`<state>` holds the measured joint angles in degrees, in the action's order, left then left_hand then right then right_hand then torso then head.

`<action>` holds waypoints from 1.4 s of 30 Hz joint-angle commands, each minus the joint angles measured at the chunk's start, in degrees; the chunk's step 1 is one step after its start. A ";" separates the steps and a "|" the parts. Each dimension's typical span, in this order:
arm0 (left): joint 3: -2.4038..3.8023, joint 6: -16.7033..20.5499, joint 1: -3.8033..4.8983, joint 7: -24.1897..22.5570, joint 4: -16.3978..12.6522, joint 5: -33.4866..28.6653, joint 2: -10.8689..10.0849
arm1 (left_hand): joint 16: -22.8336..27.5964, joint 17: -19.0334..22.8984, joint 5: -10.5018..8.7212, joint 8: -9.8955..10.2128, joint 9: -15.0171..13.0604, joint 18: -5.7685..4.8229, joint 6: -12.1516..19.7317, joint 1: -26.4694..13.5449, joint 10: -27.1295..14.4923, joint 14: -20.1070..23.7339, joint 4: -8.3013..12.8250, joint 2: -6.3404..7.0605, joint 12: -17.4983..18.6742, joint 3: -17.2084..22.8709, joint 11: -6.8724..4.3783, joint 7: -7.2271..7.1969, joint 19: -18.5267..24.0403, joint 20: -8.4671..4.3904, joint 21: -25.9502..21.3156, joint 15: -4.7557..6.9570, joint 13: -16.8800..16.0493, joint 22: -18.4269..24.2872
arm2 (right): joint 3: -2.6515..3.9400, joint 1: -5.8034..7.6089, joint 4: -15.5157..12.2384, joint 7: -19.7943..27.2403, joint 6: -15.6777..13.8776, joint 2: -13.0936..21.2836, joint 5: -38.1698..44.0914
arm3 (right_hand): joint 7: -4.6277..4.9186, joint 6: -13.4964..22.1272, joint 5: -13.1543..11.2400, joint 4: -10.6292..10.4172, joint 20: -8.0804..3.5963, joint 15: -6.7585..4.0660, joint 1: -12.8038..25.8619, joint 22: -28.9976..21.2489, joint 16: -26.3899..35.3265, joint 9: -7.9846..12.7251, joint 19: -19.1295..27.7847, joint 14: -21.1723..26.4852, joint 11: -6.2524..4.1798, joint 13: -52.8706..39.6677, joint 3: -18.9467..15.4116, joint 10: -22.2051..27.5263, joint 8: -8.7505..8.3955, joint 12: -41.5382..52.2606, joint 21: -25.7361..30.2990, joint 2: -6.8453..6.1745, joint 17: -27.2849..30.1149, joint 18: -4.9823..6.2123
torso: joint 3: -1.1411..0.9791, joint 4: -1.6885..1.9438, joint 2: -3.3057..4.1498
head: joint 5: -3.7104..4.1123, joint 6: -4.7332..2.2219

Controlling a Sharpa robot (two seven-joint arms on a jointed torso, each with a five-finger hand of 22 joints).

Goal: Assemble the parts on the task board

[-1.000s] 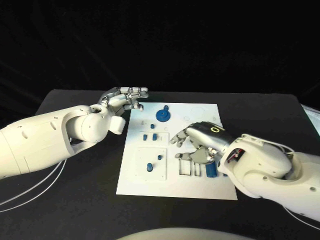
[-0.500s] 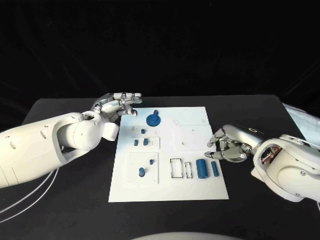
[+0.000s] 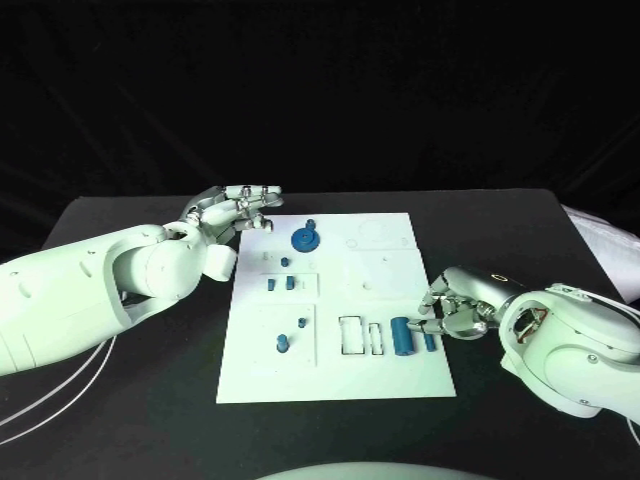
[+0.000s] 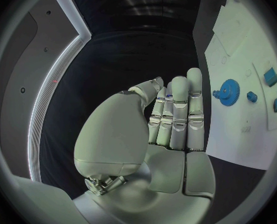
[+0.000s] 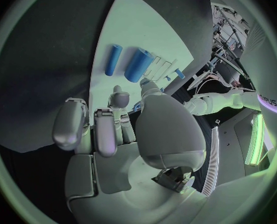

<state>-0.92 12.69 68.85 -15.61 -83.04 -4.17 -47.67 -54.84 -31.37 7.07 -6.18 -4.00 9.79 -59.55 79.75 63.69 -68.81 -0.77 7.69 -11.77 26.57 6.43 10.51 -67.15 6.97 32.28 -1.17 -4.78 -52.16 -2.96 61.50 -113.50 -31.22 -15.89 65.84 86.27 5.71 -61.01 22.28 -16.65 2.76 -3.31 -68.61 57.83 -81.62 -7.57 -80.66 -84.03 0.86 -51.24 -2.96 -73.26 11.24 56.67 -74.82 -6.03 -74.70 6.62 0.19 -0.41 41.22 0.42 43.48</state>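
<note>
The task board (image 3: 342,350) lies in the middle of the black table (image 3: 133,410), with a blue gear (image 3: 307,239) near its far left corner and two blue cylinders (image 3: 414,335) toward its right edge. The right hand (image 3: 457,303) sits just right of those cylinders at the board's edge, fingers curled inward around nothing. The left hand (image 3: 238,208) hovers off the board's far left corner, near the gear, fingers straight and together, holding nothing.

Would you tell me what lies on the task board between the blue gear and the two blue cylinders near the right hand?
In the head view, only bare white task board with faint outlines separates the blue gear from the cylinders beside the right hand.
</note>
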 commanded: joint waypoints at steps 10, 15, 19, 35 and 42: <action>0.01 -1.10 -0.02 0.04 0.06 -0.16 -0.08 | 0.26 0.17 -0.18 -0.26 0.06 0.66 0.48 -0.16 -0.47 0.47 0.04 -0.52 -0.36 -0.40 -0.11 0.09 0.19 -0.01 -0.32 -0.14 -0.09 0.18 | -0.05 -1.60 0.12 -1.65 2.09 -2.16 1.27 | -0.64 -0.43 -2.20 0.04 -0.32 -0.34 0.96 2.79 -1.51 -0.90 -0.74 -3.89 -0.36 -6.82 -2.78 -2.30 1.17 4.99 -1.65 1.03 -2.43 -1.46 | 0.01 -0.01 0.05 | -0.16 0.54; 0.01 -1.11 -0.02 0.16 0.16 -0.16 -0.11 | 0.26 0.17 -0.18 -0.26 0.06 0.66 0.48 -0.16 -0.47 0.47 0.04 -0.52 -0.36 -0.40 -0.11 0.09 0.19 -0.01 -0.32 -0.14 -0.09 0.18 | -0.05 -1.97 0.48 -1.70 2.87 -2.86 1.51 | -0.71 -0.57 -2.21 0.05 -0.35 -0.38 0.89 2.97 -1.62 -1.09 -0.75 -3.91 -0.41 -7.77 -3.06 -2.59 1.37 5.69 -1.76 1.20 -2.60 -1.48 | 0.01 0.02 0.08 | -0.19 0.63; 0.01 -1.16 -0.02 0.21 0.17 -0.16 -0.13 | 0.26 0.17 -0.18 -0.26 0.06 0.66 0.48 -0.16 -0.47 0.47 0.04 -0.52 -0.36 -0.40 -0.11 0.09 0.19 -0.01 -0.32 -0.14 -0.09 0.18 | -0.05 -2.51 1.19 -1.77 3.03 -3.77 2.06 | -0.76 -0.65 -2.11 0.08 -0.38 -0.42 0.72 3.08 -1.69 -1.25 -0.74 -3.91 -0.46 -8.27 -3.23 -2.70 1.53 6.00 -1.84 1.45 -2.70 -1.49 | 0.01 0.07 0.08 | -0.20 0.68; 0.01 -1.47 -0.03 0.45 0.15 -0.16 -0.24 | 0.26 0.17 -0.18 -0.26 0.06 0.66 0.48 -0.16 -0.47 0.47 0.04 -0.52 -0.36 -0.40 -0.11 0.09 0.19 -0.01 -0.32 -0.14 -0.09 0.18 | -0.04 -3.45 3.66 -1.77 -0.25 -5.96 1.25 | -1.27 -1.48 1.14 1.36 -0.74 -0.81 -4.92 4.01 -2.16 -2.76 -0.73 -3.96 -0.97 -12.19 -2.11 -3.84 2.86 8.10 -2.43 5.65 -3.38 -1.57 | 0.19 0.34 -0.01 | -0.32 0.99; 0.00 -1.58 -0.03 0.54 0.15 -0.16 -0.31 | 0.26 0.17 -0.18 -0.26 0.06 0.66 0.48 -0.16 -0.47 0.47 0.04 -0.52 -0.36 -0.40 -0.11 0.09 0.19 -0.01 -0.32 -0.14 -0.09 0.18 | 0.01 -3.49 1.71 1.46 -10.39 -4.90 -4.00 | -1.70 -2.30 3.03 0.71 -1.09 -1.11 -4.81 4.80 -2.43 -3.48 -0.97 -4.02 -1.33 -14.03 -2.33 -4.90 3.59 9.51 -2.86 6.38 -3.84 -1.70 | 0.19 0.49 0.01 | -0.27 0.87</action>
<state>-0.94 12.38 68.81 -14.93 -82.82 -4.17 -48.00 -54.84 -31.26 7.07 -6.18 -4.00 9.80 -59.55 79.75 63.69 -68.63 -0.77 7.69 -11.77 26.57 6.42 10.51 -67.15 6.97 32.29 -1.35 -4.81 -52.03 -3.02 58.01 -111.26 -31.77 -20.11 60.85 85.56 4.29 -62.67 25.01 -15.57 1.84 -4.12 -72.88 62.60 -83.82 -9.87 -81.57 -84.03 -0.40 -65.24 -5.18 -77.63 14.18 66.05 -77.46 -0.61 -74.93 5.71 0.37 -0.01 41.22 0.08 44.39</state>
